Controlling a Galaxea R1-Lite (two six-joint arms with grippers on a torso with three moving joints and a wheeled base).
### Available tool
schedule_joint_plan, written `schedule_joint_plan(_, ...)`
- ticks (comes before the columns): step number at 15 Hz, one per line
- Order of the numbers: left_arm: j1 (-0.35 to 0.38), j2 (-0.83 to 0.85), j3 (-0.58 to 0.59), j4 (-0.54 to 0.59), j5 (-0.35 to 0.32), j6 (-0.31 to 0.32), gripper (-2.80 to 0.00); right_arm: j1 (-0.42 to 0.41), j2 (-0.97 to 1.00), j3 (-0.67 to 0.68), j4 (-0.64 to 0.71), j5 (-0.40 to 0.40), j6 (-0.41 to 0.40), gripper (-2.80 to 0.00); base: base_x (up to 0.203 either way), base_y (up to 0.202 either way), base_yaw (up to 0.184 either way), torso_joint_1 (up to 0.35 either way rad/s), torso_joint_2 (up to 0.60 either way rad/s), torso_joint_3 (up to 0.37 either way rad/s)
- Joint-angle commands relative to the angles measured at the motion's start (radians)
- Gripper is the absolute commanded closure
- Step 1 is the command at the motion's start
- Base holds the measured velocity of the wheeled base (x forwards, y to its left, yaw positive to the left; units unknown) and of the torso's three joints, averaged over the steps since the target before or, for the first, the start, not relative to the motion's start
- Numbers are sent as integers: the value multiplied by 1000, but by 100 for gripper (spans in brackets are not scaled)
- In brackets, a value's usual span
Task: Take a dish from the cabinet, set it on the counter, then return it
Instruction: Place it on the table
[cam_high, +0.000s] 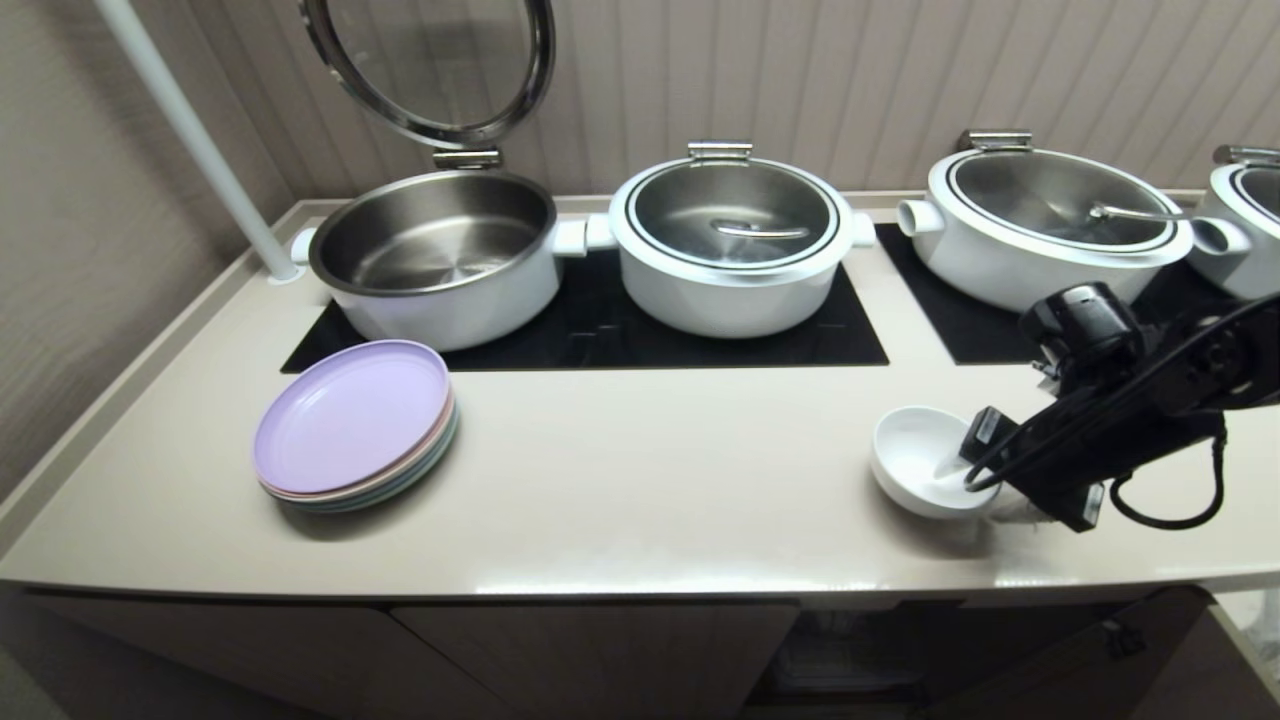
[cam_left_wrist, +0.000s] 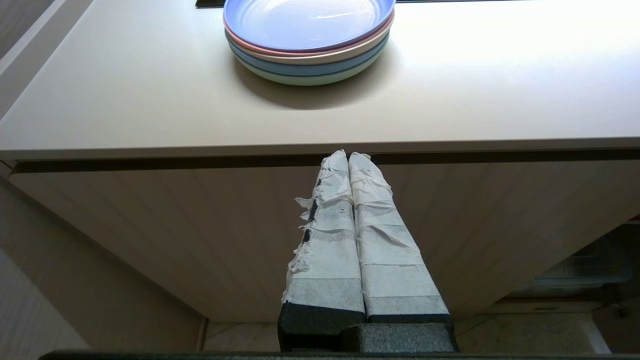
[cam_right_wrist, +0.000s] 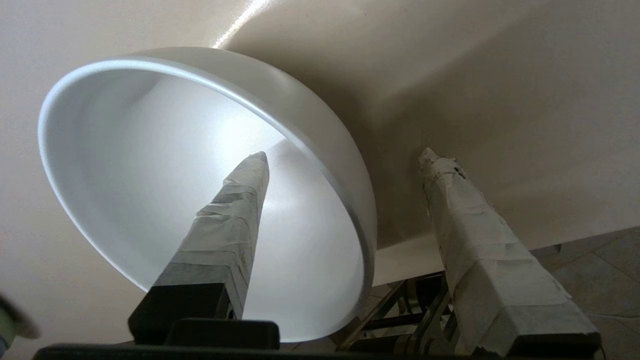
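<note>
The dish (cam_high: 915, 460), a small plain white bowl, rests on the beige counter (cam_high: 650, 480) near its front right edge. My right gripper (cam_high: 985, 490) reaches over it from the right and stands open. In the right wrist view the dish (cam_right_wrist: 150, 175) has one taped finger (cam_right_wrist: 235, 210) inside it and the other finger (cam_right_wrist: 465, 215) outside, the rim passing between them with a gap; the right gripper (cam_right_wrist: 343, 155) grips nothing. My left gripper (cam_left_wrist: 348, 155) is shut and empty, parked low in front of the cabinet (cam_left_wrist: 175, 225) door.
A stack of pastel plates (cam_high: 350, 415) lies at the front left. White pots (cam_high: 735, 240) stand on black cooktop panels (cam_high: 600, 330) behind, one with its lid raised (cam_high: 440, 70). Under the counter's front edge, below the dish, is a dark cabinet opening (cam_high: 840, 660).
</note>
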Motion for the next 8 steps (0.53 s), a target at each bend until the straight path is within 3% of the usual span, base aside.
schedule_joint_plan(1,0,0,0,0,0,0,0,1,-2,5,-15,1,4,-280,0,0,0,0,0,0)
schedule_joint_plan(8,0,0,0,0,0,0,0,2,-12,10,-26,-5,-7,-280,0,0,0,0,0,0)
